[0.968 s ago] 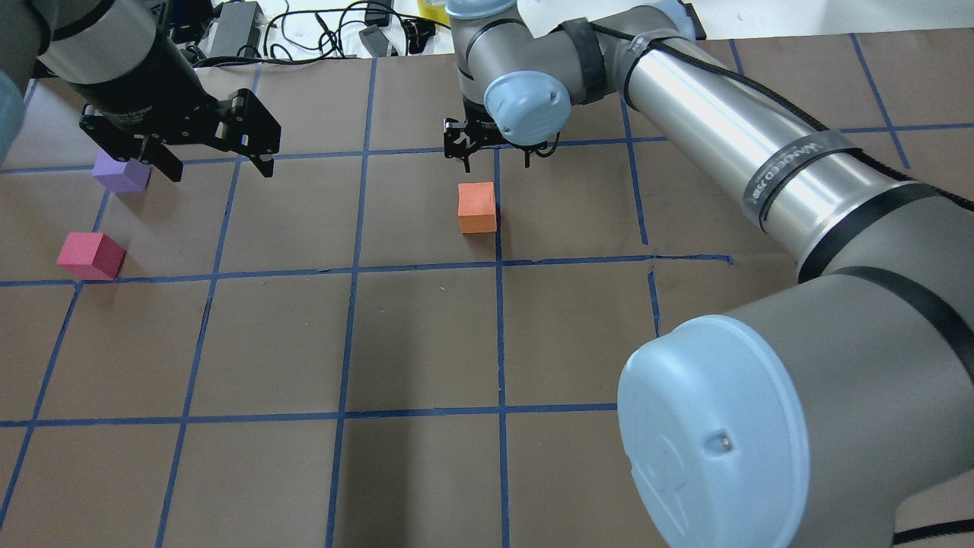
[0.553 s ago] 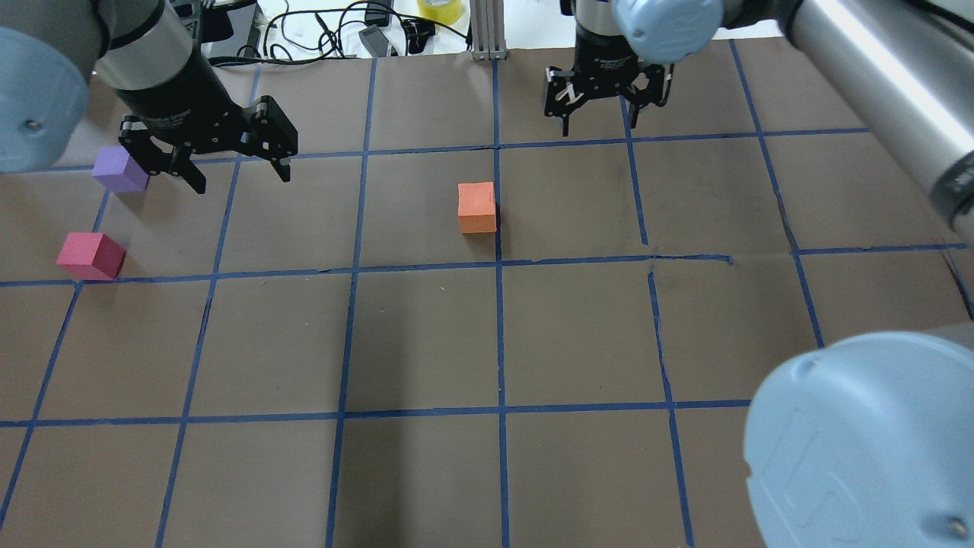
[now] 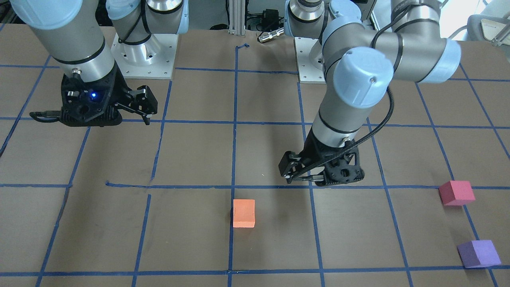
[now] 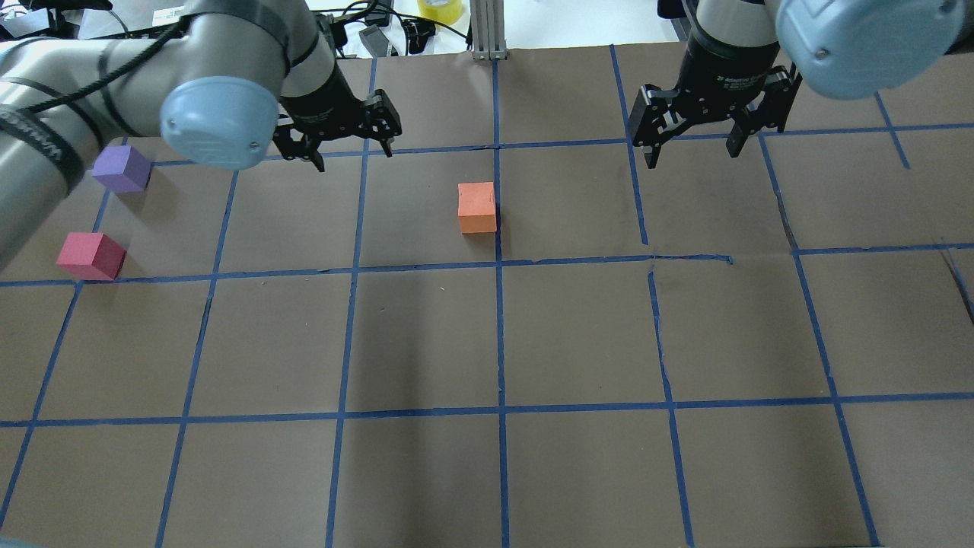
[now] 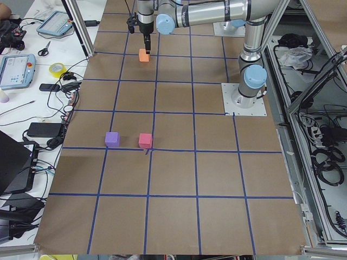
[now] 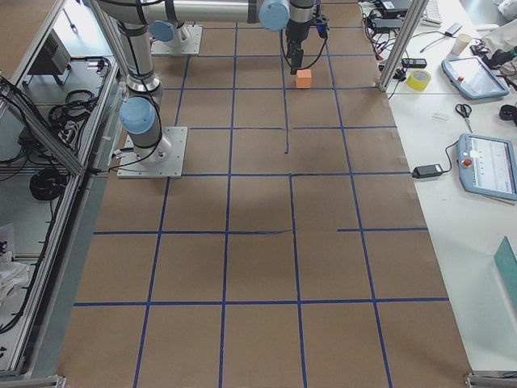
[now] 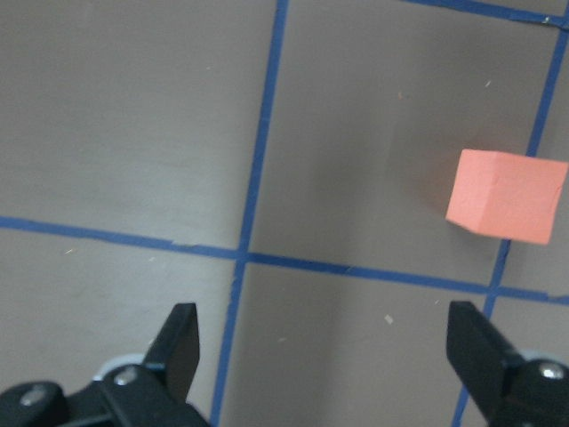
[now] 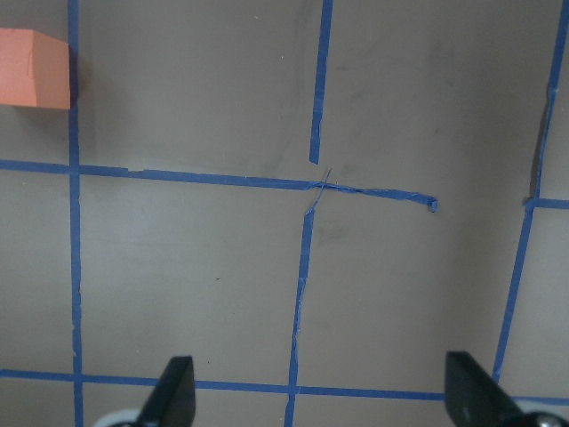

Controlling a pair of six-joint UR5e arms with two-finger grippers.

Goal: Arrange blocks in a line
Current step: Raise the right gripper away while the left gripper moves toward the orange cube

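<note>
The orange block sits at the table's middle, by a blue tape line; it also shows in the front view, left wrist view and right wrist view. The pinkish-red block and the purple block sit apart at the far left. My left gripper is open and empty, hovering between the purple and orange blocks, left of and behind the orange one. My right gripper is open and empty, right of the orange block.
Brown paper with a blue tape grid covers the table. Cables, a yellow tape roll and a metal post lie beyond the far edge. A tape line is torn at right of centre.
My left gripper has moved right, away from the purple block toward the middle. My right gripper has swung right and back, away from the orange block. The blocks have not moved.
</note>
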